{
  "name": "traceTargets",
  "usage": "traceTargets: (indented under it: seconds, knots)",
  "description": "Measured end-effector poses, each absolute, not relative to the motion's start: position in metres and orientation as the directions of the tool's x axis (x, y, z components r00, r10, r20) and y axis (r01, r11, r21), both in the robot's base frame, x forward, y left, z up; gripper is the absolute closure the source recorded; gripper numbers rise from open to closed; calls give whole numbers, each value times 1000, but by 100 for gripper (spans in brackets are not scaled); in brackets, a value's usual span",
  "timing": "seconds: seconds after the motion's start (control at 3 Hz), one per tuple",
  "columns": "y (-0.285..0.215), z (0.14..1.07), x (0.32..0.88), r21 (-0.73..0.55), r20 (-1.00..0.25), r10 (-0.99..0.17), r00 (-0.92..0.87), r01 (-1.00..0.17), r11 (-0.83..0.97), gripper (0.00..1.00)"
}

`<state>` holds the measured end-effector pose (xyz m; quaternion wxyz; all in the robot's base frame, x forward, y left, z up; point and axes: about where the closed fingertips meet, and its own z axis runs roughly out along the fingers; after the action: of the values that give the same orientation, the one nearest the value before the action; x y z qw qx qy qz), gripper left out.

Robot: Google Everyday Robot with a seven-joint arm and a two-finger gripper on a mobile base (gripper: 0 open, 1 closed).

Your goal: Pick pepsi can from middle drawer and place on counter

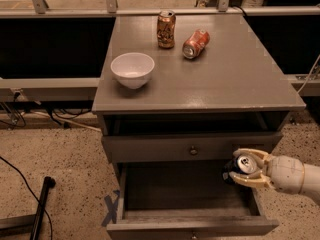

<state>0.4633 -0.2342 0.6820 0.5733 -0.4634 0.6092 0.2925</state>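
Note:
The middle drawer (180, 196) is pulled open below the closed upper drawer (150, 149); what shows of its inside is bare. My gripper (235, 167) reaches in from the right, with its tan fingers (253, 154) shut around the pepsi can (245, 163). The can is dark blue, and its silver top faces the camera. It is held over the right side of the open drawer, just below the closed drawer's front. The counter (225, 79) is the grey top of the cabinet, above the gripper.
On the counter stand a white bowl (132, 69) at the left and an upright gold-brown can (166, 29) at the back. An orange-red can (195, 43) lies on its side beside it. A black pole (40, 204) and cables lie on the floor at the left.

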Motion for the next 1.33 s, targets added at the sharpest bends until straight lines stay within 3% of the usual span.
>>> traceTargets:
  seconds: [0.67,1.33]
  knots:
    - [-220,783,419,-186,-916,-382,122,-973,134,100]
    - [-205,895,424,-216,-894,-403,193,-976,12,100]
